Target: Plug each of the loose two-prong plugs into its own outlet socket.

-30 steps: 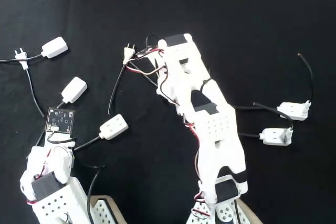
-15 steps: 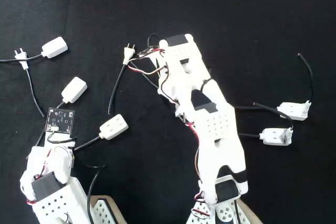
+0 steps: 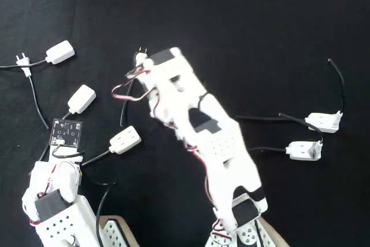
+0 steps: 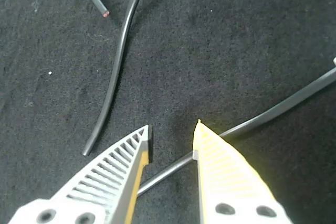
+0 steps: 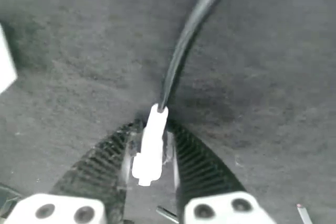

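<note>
Right gripper [image 5: 153, 129] fingers closed on small white two-prong plug [image 5: 149, 153]. Left gripper [image 4: 172, 127] fingers open above black cloth bench [image 4: 236, 35], thin black cable [image 4: 262, 113] beneath.

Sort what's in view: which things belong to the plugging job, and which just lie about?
Job: held plug in right pincer; loose plug; far socket; middle socket; near socket.
Lying about: bare-ended cable at the right; cut cable end.

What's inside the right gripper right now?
A white plug sits between the right gripper's fingers, black cord trailing away. From above, the arm covers all but its pronged end.
</note>
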Tool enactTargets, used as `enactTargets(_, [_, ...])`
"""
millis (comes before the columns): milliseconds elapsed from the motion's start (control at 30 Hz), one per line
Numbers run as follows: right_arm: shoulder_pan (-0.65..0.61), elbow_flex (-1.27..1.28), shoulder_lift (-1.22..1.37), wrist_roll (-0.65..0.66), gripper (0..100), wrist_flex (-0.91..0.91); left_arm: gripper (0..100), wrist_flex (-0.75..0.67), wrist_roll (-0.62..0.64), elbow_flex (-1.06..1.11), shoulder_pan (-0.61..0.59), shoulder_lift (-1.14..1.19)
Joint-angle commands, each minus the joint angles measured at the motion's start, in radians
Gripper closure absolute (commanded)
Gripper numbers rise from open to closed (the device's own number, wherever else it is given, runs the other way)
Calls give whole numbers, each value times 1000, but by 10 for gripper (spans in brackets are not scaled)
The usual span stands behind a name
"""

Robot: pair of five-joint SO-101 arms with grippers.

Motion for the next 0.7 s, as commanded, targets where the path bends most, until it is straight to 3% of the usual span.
enactTargets(0, [-38, 24, -13, -14, 983, 25, 855, 5, -12, 5, 7, -9])
enactTargets(267, [12, 12, 64, -6, 982, 25, 855, 5, -12, 5, 7, -9])
enactTargets(433, [6, 13, 68, -14, 919, 26, 855, 5, -12, 5, 7, -9])
enactTargets(567, [11, 13, 68, -14, 988, 28, 855, 5, -12, 5, 7, -9])
enactTargets(667, [18, 12, 65, -14, 986, 28, 855, 5, -12, 5, 7, -9])
